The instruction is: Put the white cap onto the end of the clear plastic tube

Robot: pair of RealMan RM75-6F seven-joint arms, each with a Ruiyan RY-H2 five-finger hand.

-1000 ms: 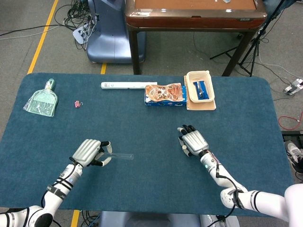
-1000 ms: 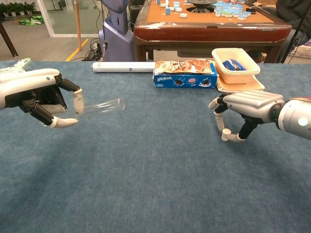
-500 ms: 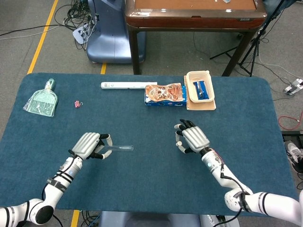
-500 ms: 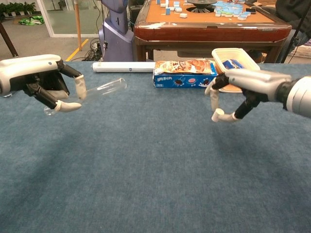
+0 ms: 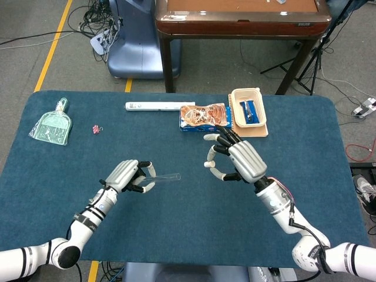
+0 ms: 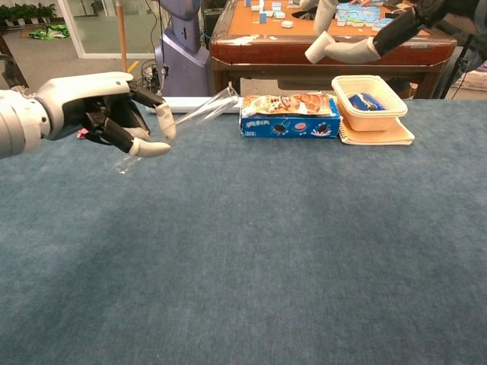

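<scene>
- Left hand: mine, raised above the tabletop, fingers wrapped around the clear plastic tube near its lower end.
- Clear plastic tube: tilted in the chest view, its open end pointing up and toward my right side, with most of its length free of my fingers. In the head view it lies nearly level, pointing right.
- Right hand: mine, lifted well off the tabletop, pinching the white cap between thumb and a finger; the other fingers are curled loosely.
- White cap: carried high, apart from the tube's open end. I cannot tell which way its opening faces.
- Step in hand, as I judge it: bringing cap and tube mouth together in the air.
- Method advised: hold the tube steady with my left hand and let the right do the travelling.
- Method advised: turn the cap so its hollow side faces the tube mouth, and line up the two axes before closing the gap.
- Method advised: push straight along the tube, not across it, since the thin wall looks likely to flex or slip in my grip.
- Caution: the tube is transparent and its rim is hard to see against the tabletop.
</scene>
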